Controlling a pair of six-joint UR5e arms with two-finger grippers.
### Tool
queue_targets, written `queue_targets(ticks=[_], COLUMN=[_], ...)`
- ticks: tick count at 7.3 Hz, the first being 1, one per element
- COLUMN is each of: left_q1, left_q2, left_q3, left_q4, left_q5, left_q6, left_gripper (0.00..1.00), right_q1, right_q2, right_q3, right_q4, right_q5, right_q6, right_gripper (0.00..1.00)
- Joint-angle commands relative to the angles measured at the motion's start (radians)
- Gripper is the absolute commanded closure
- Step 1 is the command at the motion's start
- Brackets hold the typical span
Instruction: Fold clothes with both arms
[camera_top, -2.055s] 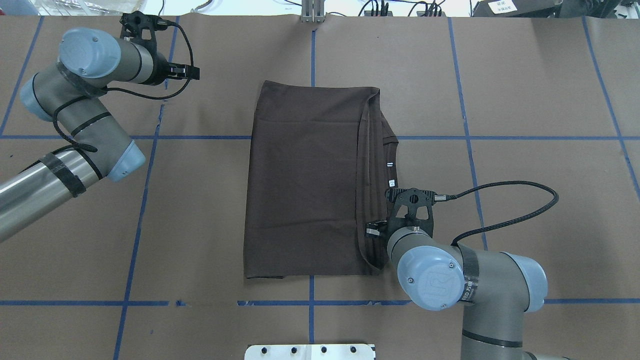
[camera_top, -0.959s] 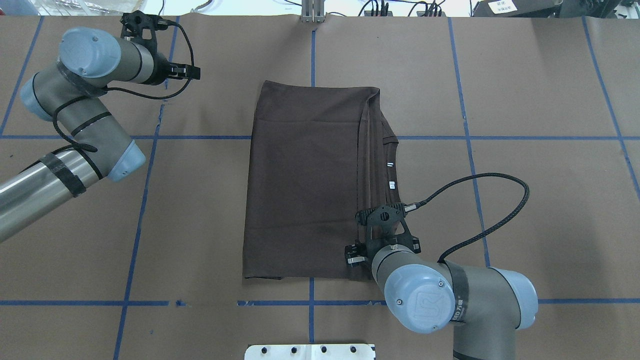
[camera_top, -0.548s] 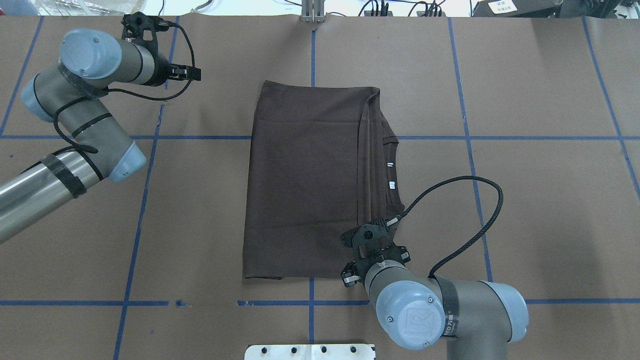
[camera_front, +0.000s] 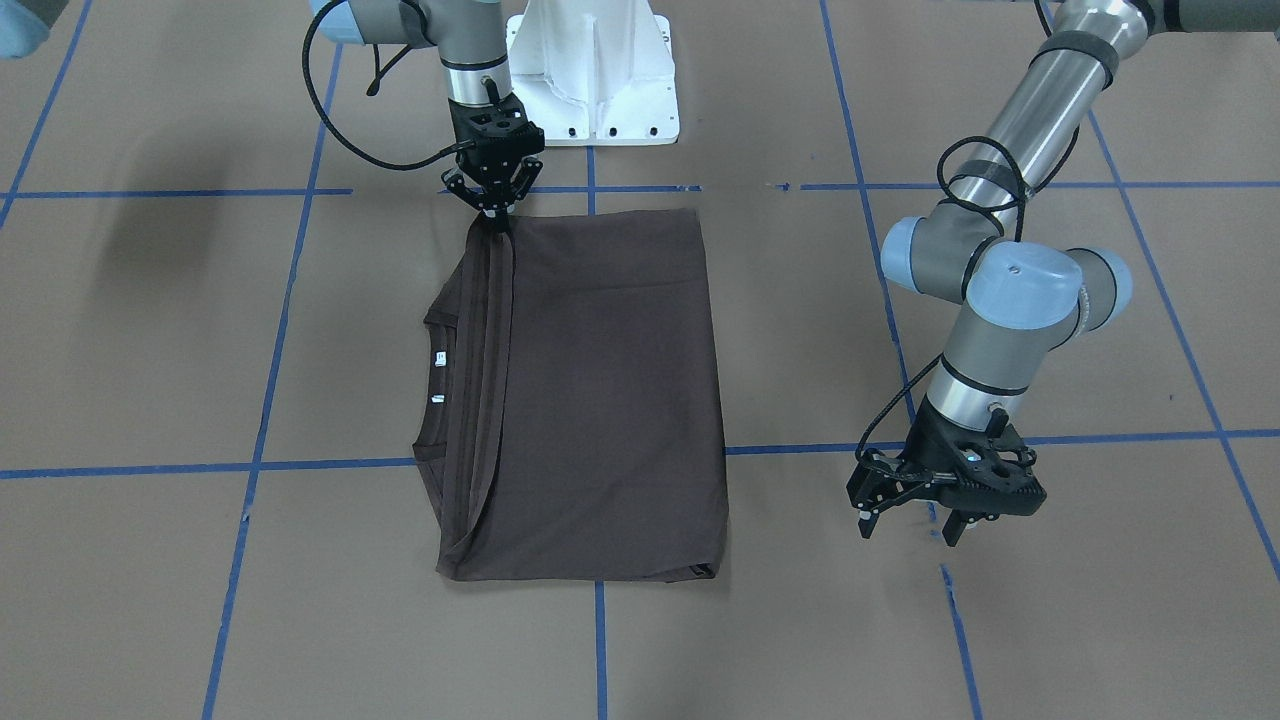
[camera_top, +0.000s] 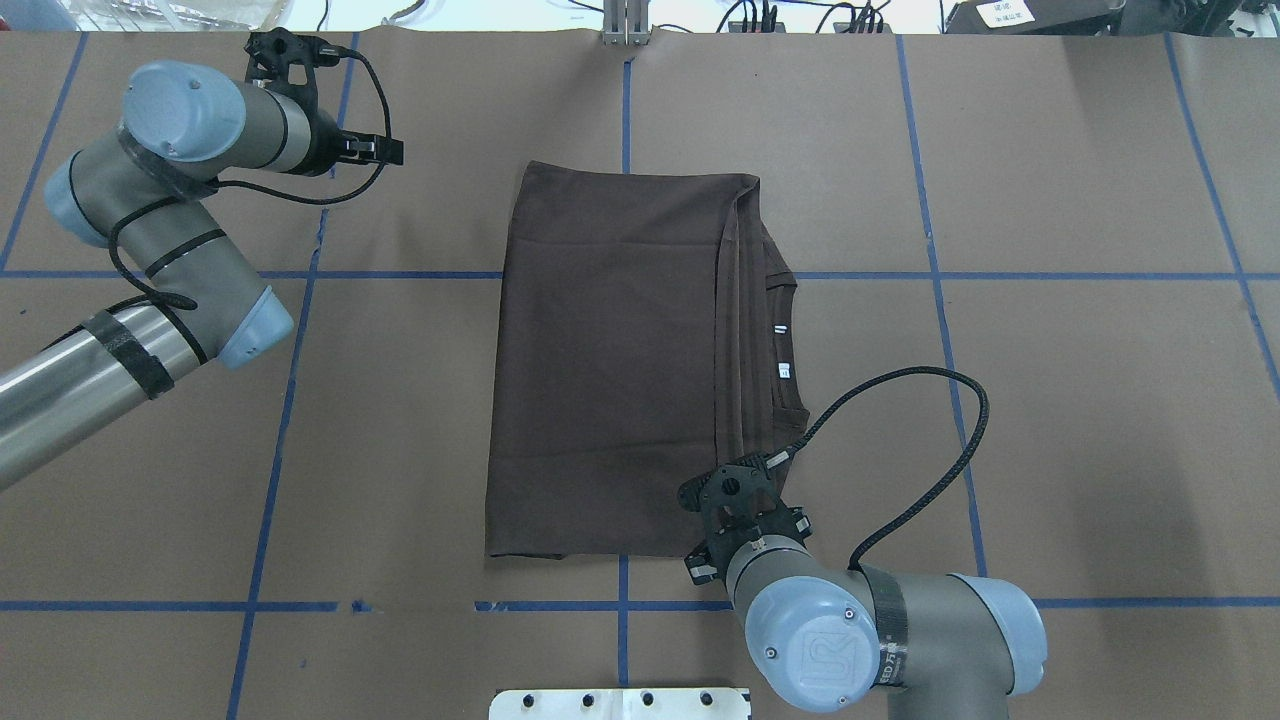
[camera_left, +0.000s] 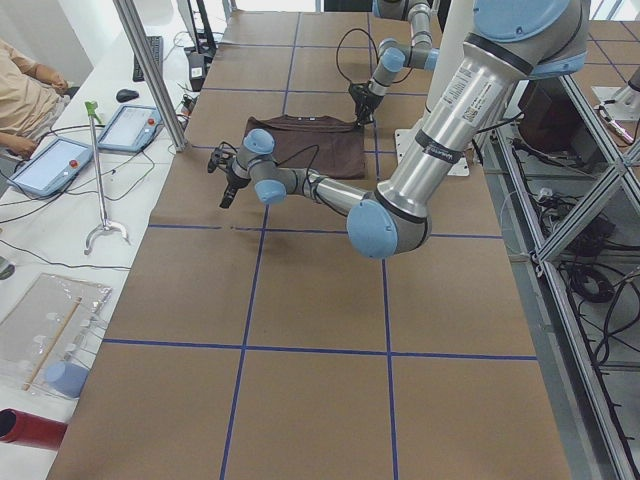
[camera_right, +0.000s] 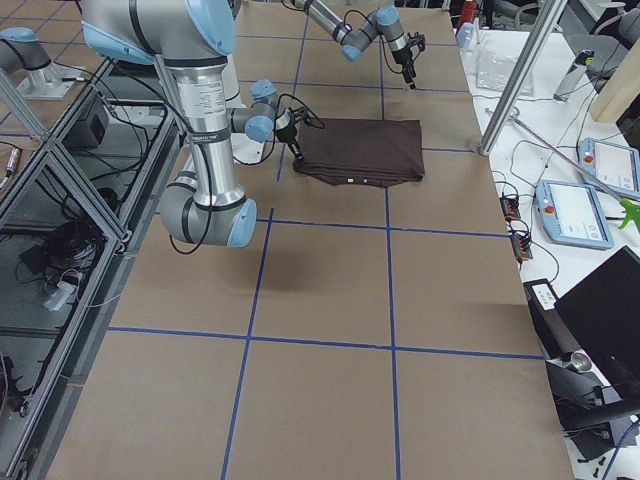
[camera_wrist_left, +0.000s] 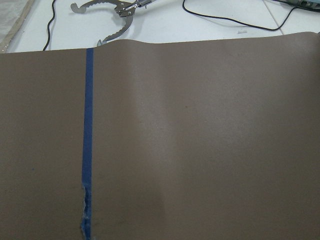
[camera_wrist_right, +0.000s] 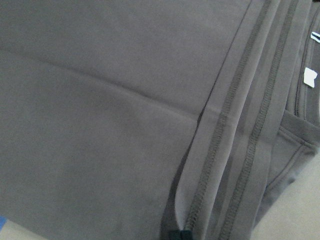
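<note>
The silver-grey left arm with light-blue joint caps enters at the overhead view's left edge, where its base is cut off. Its black two-finger left gripper is held over bare paper, well apart from the garment. The jaws are spread wide, with nothing between them. In the left wrist view mostly paper and a strip of blue tape are shown.

At the centre, the dark brown folded T-shirt is laid flat on the brown paper-covered table, over a crossing of tape lines. Its sleeves and front are folded out of sight. The ribbed collar and two white neck labels are exposed along the right side.

At lower right, the silver-grey right arm is cut off by the frame. Overhead, the fingertips of the black two-finger right gripper are hidden beneath its wrist. In the front-facing view the jaws are seen drawn together on the shirt's stitched hem, at the corner nearest the white metal pedestal.
</note>
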Motion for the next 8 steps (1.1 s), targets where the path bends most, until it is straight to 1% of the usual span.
queue_targets(ticks=[1, 2, 3, 4, 8], left_q1=[0.001, 0.005, 0.007, 0.007, 0.015], left_q2=[0.015, 0.016, 0.016, 0.016, 0.016], left_q3=[-0.015, -0.015, -0.013, -0.013, -0.013], left_q4=[0.0, 0.0, 0.0, 0.0, 0.0], left_q5=[0.0, 0.0, 0.0, 0.002, 0.002], left_q6=[0.001, 0.0, 0.0, 0.0, -0.022], left_gripper=[0.0, 0.0, 0.0, 0.0, 0.0], right_q1=[0.0, 0.003, 0.002, 0.01, 0.011], right_q2=[-0.001, -0.001, 0.001, 0.001, -0.001], right_q3=[0.003, 0.004, 0.007, 0.027, 0.027], right_q4=[0.003, 0.004, 0.008, 0.008, 0.0], right_q5=[-0.003, -0.003, -0.003, -0.004, -0.006], right_q6=[-0.014, -0.017, -0.015, -0.014, 0.0], right_gripper=[0.76, 0.75, 0.81, 1.0, 1.0])
